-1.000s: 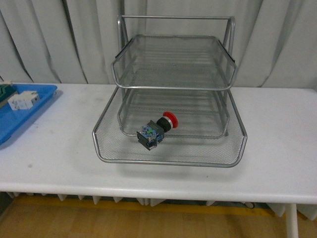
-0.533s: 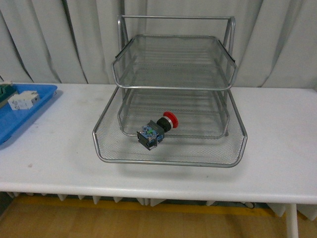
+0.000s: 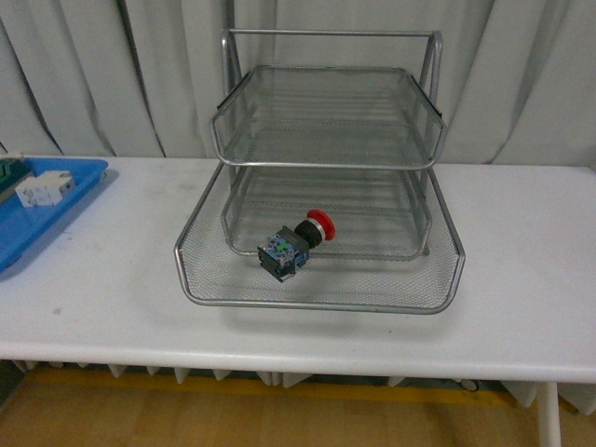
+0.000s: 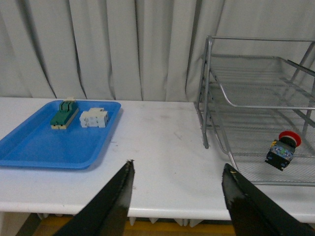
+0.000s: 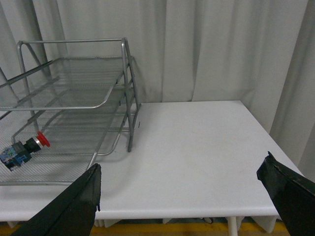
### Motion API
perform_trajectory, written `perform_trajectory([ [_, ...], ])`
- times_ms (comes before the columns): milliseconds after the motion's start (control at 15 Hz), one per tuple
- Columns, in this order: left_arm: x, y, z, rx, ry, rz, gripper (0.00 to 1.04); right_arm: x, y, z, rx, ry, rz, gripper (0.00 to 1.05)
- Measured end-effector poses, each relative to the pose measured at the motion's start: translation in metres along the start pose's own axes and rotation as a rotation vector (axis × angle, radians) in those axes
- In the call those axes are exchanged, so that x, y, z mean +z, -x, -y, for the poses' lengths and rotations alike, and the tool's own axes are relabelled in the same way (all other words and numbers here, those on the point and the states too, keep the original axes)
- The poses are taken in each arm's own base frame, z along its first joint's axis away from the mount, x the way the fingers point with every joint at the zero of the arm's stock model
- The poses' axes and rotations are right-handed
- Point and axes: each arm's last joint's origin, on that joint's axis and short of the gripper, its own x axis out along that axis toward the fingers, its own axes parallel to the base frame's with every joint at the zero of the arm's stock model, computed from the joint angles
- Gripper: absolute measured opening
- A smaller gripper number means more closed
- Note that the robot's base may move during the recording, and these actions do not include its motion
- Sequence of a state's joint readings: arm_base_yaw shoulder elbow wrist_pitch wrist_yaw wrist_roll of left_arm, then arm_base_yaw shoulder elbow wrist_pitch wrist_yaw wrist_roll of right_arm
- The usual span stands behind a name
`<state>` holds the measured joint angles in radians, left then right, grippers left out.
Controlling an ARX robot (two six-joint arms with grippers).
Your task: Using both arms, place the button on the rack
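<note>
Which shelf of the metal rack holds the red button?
The lowest shelf, the widest one: the button lies on its side there, and the one above carries nothing.

No readable text, label or number shows anywhere.

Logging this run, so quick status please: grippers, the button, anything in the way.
Left gripper open, right gripper open, both empty. Button lies on its side in the rack bottom tier. Nothing blocking; blue tray sits apart, leftward.
</note>
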<state>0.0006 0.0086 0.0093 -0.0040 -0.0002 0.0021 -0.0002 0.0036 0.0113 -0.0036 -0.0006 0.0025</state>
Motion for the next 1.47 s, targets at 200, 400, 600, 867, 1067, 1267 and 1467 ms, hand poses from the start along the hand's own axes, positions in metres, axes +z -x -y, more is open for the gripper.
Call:
perform_trajectory([
  [200, 0.0, 0.0, 0.0, 0.0, 0.0, 0.0, 0.97, 0.0, 0.0, 0.0, 0.0, 0.0, 0.0, 0.98],
  [400, 0.0, 0.0, 0.0, 0.0, 0.0, 0.0, 0.98, 0.002, -0.023, -0.008, 0.247, -0.061, -0.173, 0.98],
  [600, 0.0, 0.0, 0.0, 0.0, 0.0, 0.0, 0.98, -0.011, -0.068, -0.029, 0.24, -0.096, -0.33, 0.98],
  [867, 0.0, 0.0, 0.0, 0.0, 0.0, 0.0, 0.98, -0.055, -0.126, -0.065, 0.194, -0.144, -0.602, 0.65],
  [1067, 0.0, 0.0, 0.0, 0.0, 0.0, 0.0, 0.98, -0.074, -0.151, -0.106, 0.205, -0.137, -0.712, 0.29],
  [1267, 0.0, 0.0, 0.0, 0.0, 0.0, 0.0, 0.98, -0.084, -0.173, -0.147, 0.206, -0.128, -0.745, 0.02],
  [1467, 0.0, 0.0, 0.0, 0.0, 0.0, 0.0, 0.98, -0.088, -0.189, -0.182, 0.193, -0.119, -0.725, 0.02],
])
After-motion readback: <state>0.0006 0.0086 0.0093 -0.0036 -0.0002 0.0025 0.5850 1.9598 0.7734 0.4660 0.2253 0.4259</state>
